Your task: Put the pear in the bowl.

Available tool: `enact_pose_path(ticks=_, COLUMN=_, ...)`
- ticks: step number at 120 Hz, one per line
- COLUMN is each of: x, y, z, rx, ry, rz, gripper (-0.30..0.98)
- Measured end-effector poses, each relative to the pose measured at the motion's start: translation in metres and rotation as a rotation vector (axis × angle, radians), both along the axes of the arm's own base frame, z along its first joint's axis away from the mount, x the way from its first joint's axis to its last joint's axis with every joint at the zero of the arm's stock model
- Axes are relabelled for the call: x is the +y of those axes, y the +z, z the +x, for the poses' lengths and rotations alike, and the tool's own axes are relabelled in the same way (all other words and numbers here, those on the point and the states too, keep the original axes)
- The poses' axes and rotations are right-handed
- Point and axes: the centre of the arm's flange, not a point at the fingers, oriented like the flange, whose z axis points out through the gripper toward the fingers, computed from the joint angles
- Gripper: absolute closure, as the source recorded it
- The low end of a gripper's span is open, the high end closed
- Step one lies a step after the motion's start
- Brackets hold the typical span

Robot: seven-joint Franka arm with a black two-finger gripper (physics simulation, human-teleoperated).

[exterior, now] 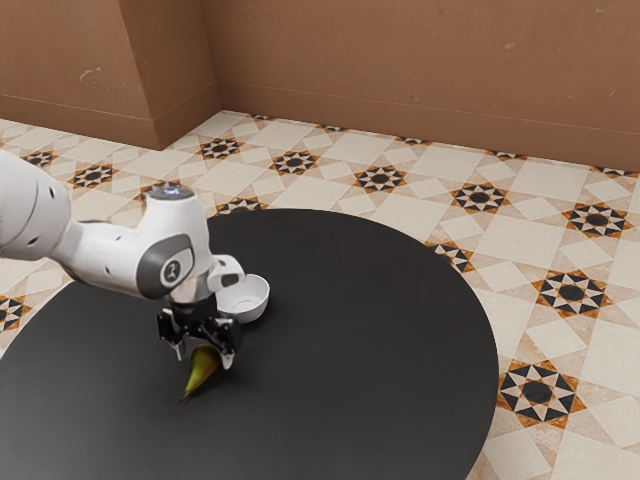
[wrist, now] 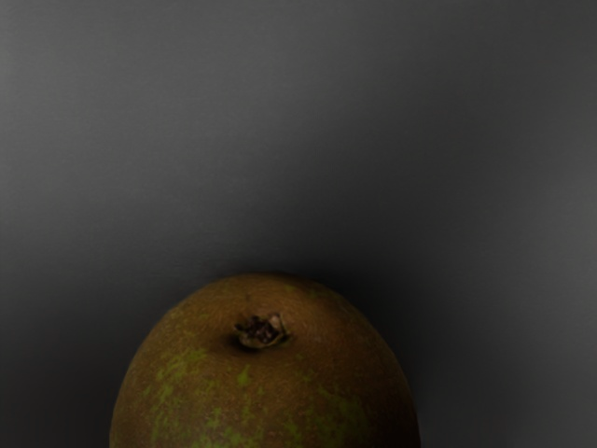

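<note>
The fingers (exterior: 204,361) are closed on the pear, one on each side of it. The wide part of the pear is between the fingertips, and its narrow end points away from them, to the exterior view's lower left. In the wrist view, the round blossom end (wrist: 262,330) of the pear is near the hand. The pear is held over the black round table (exterior: 350,380), outside the bowl. The white bowl (exterior: 247,300) is behind the pear in the exterior view, near it but apart. Around the table, farther from the pear, is the tiled floor (exterior: 410,215).
</note>
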Motion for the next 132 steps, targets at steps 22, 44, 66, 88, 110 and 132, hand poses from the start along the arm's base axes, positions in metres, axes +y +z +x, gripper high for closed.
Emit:
enact_pose_path(ticks=22, x=0.0, y=-0.004, z=0.001, rx=0.001, ry=-0.001, rz=0.0, gripper=0.22)
enact_pose_path(ticks=44, x=0.001, y=-0.003, z=0.002, rx=-0.008, ry=0.005, rz=0.0, gripper=0.43)
enact_pose_path(ticks=66, x=0.0, y=0.042, z=0.004, rx=-0.091, ry=0.012, rz=-0.004, gripper=0.52)
enact_pose_path(ticks=88, x=-0.005, y=0.109, z=0.032, rx=-0.215, ry=0.01, rz=0.002, gripper=0.58)
enact_pose_path(ticks=110, x=-0.002, y=0.124, z=0.094, rx=-0.229, ry=0.023, rz=0.038, gripper=0.65)
enact_pose_path(ticks=132, x=0.011, y=0.106, z=0.119, rx=-0.198, ry=0.057, rz=0.066, gripper=0.72)
